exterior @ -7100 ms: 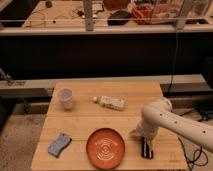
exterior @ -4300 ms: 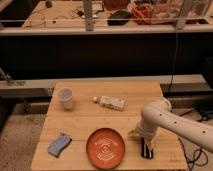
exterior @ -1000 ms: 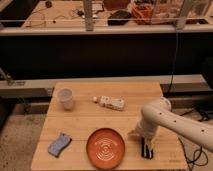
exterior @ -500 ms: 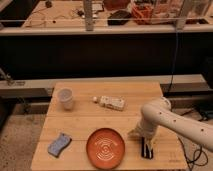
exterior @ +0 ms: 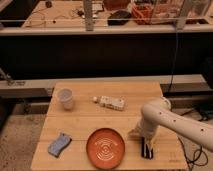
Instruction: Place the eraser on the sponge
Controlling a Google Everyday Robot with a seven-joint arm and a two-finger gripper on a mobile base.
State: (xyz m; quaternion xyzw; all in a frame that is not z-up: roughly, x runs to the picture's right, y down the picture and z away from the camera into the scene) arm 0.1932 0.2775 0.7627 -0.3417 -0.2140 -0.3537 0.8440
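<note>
Blue-grey sponge (exterior: 59, 144) lies bare near the front-left corner of the bench (exterior: 85, 125). Eraser (exterior: 112, 103), judged to be the black-and-white block, lies under the gripper, well apart. Gripper (exterior: 146, 149) hangs by the front-right corner; open or closed cannot be told. Risk: a low carry strikes the plate (exterior: 105, 147) between. Count: one each, plus one cup (exterior: 65, 98), one bottle (exterior: 94, 99).

Plate (exterior: 105, 148) between hand (exterior: 146, 149) and sponge (exterior: 59, 144)
</note>
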